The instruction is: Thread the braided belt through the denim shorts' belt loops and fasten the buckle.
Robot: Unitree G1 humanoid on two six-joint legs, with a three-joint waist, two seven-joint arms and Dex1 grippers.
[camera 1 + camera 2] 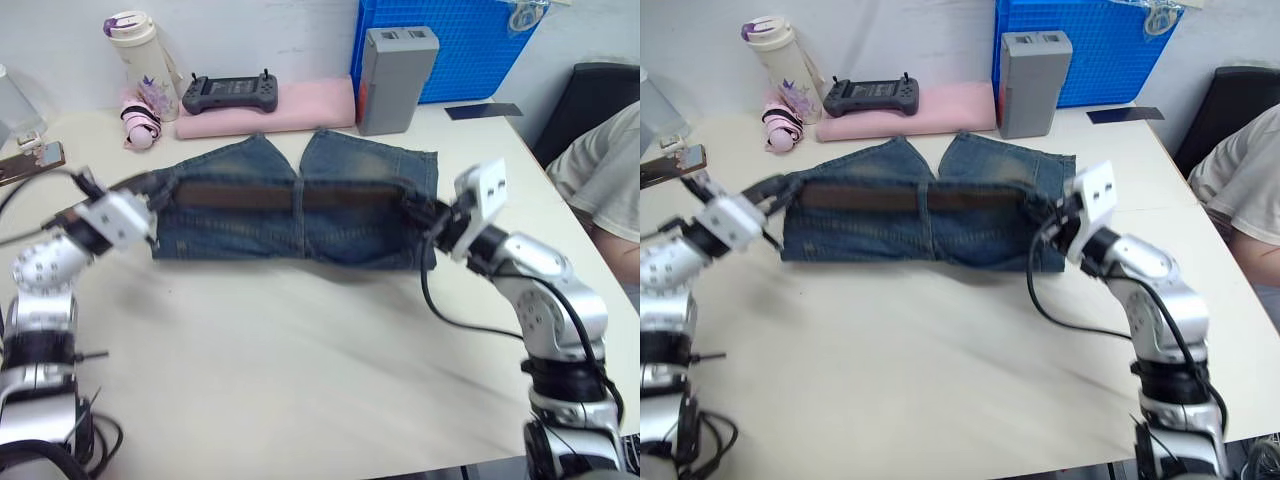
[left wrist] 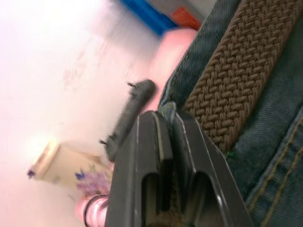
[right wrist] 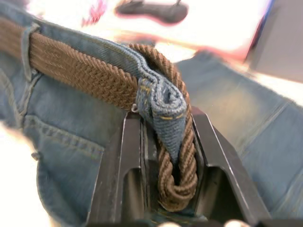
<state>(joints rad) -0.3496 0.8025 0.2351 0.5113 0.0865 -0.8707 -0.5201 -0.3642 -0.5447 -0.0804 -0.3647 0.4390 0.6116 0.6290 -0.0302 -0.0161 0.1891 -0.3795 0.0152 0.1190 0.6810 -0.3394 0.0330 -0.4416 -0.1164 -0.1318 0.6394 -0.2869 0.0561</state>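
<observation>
Two grippers hold the denim shorts (image 1: 295, 215) by opposite ends of the waistband, stretched taut above the table (image 1: 300, 350) with the legs pointing toward the far edge. The braided belt (image 1: 250, 196) runs along the waistband and passes under a belt loop (image 1: 298, 196) near the middle; this taut, spread hold probably serves to swing the shorts and lay them out flat on the table. The left gripper (image 2: 170, 125) is closed on the waistband edge just beside the belt, with a thin fold of denim pinched between its two black fingers. The right gripper (image 3: 163, 137) is clamped on a folded waistband end together with a doubled bend of the belt, both wedged between its fingers. The buckle cannot be made out, so fastening appears not yet done. Beyond the shorts lie a pink cloth pad (image 1: 270, 110) carrying a black handheld controller (image 1: 228, 94), a bottle (image 1: 140, 60), a grey box (image 1: 396, 80) and a blue crate (image 1: 450, 45). A person's arm (image 1: 600, 175) shows at the table's right side.
</observation>
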